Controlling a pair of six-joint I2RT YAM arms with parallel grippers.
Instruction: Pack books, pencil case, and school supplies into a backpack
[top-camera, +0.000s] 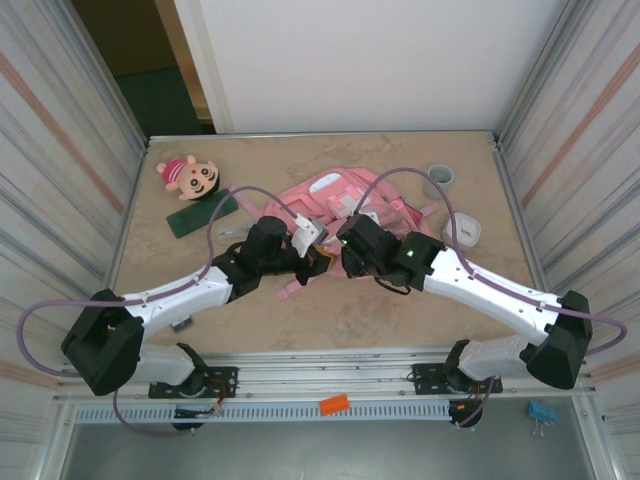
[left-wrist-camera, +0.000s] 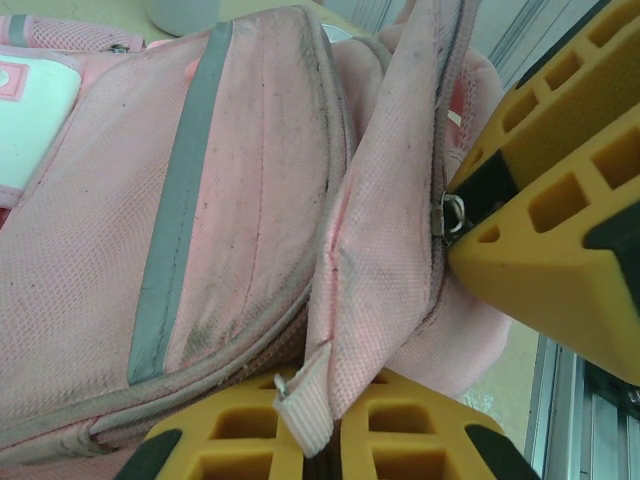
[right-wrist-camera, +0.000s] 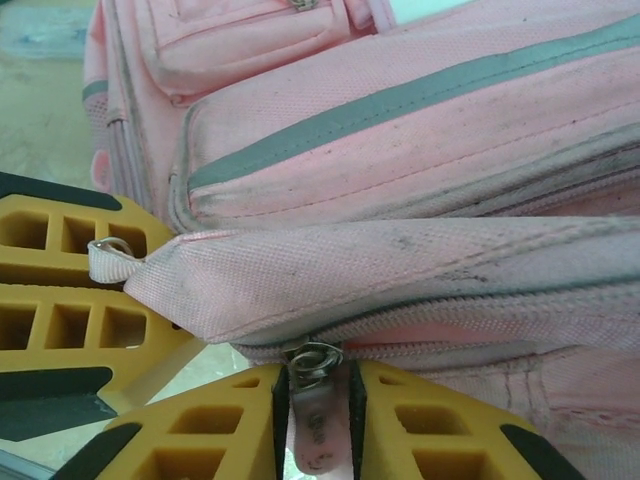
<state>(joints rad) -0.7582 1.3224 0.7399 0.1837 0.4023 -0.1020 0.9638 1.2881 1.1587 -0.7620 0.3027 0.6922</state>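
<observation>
Backpack (top-camera: 335, 200), pink, lies mid-table towards the far edge in the overhead view. Both arms meet over its near edge and hide the bag there, along with their own fingers. Bare table (top-camera: 400, 310) stays open between the bag and the arm bases. At the left, close to the side rail, lie the dark green pencil case (top-camera: 203, 215) and a doll (top-camera: 190, 177). A grey cup (top-camera: 438, 178) stands near the far right corner.

From the left wrist, the left gripper (left-wrist-camera: 318, 445) is pinched shut on a pink corner tab (left-wrist-camera: 310, 400) of the bag's flap, its fingers (left-wrist-camera: 230, 435) cut off by the lower edge. The right gripper (left-wrist-camera: 478, 200) crowds in from the right, at the zip pull (left-wrist-camera: 452, 215).

From the right wrist, the right gripper's fingers (right-wrist-camera: 200, 440) stand part open around the pull's pink tag. The other yellow pair holds the ringed tab just beside, at the left. The bag runs out of frame at the top and right.
</observation>
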